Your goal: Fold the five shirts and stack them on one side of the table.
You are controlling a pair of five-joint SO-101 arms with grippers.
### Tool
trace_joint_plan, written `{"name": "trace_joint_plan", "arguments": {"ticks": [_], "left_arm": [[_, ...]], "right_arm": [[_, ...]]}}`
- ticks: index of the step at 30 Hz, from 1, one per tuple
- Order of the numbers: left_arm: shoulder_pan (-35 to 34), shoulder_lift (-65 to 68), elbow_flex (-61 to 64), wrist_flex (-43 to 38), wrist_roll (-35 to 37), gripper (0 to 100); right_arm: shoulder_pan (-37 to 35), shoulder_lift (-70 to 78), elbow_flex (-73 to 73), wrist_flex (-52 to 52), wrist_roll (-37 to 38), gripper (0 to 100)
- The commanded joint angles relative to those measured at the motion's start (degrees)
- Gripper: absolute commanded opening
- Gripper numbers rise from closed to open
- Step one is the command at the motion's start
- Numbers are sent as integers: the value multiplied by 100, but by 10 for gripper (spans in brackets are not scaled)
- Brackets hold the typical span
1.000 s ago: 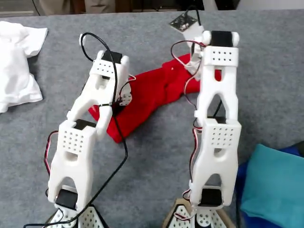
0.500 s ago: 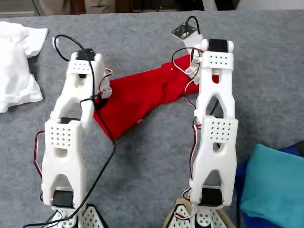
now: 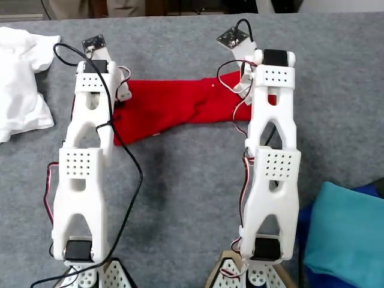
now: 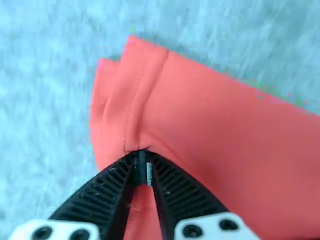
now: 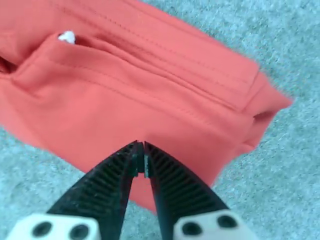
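Observation:
A red shirt (image 3: 174, 108) lies folded into a long band across the middle of the grey table (image 3: 180, 198), stretched between the two arms. My left gripper (image 4: 141, 159) is shut on the red shirt (image 4: 215, 130) near its hemmed end, at the band's left end in the high view. At the band's right end my right gripper (image 5: 140, 152) is shut over the red shirt (image 5: 130, 95). In the high view the arms hide both grippers' fingertips.
A crumpled white shirt (image 3: 21, 78) lies at the table's far left. At the front right corner sits a teal shirt (image 3: 345, 231) on top of a dark blue one (image 3: 307, 222). Bare grey table stretches between the arms' bases.
The left arm has swung out to the far left with its end of the red shirt, pulling the cloth from a slanted heap into a straight band. The right arm has barely moved.

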Motion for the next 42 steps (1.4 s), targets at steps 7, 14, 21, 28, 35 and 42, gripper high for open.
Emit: {"name": "trace_joint_plan", "arguments": {"ticks": [7, 14, 21, 28, 35, 42], "left_arm": [[-123, 277, -1864, -53, 0, 22], [-105, 171, -3103, 2119, -141, 21], [0, -1314, -352, 2119, -475, 45], [343, -3662, 3349, 2040, -360, 78], [53, -3996, 4070, 2013, 325, 169], [79, -3275, 4062, 1116, 334, 168]], "right_arm": [[75, -22, -374, -114, 62, 30], [75, -13, -365, -114, 62, 30], [75, -13, -365, -114, 62, 30], [84, -13, -374, -114, 62, 30], [48, -13, -365, -114, 62, 30], [48, -13, -356, -114, 62, 30]]}}
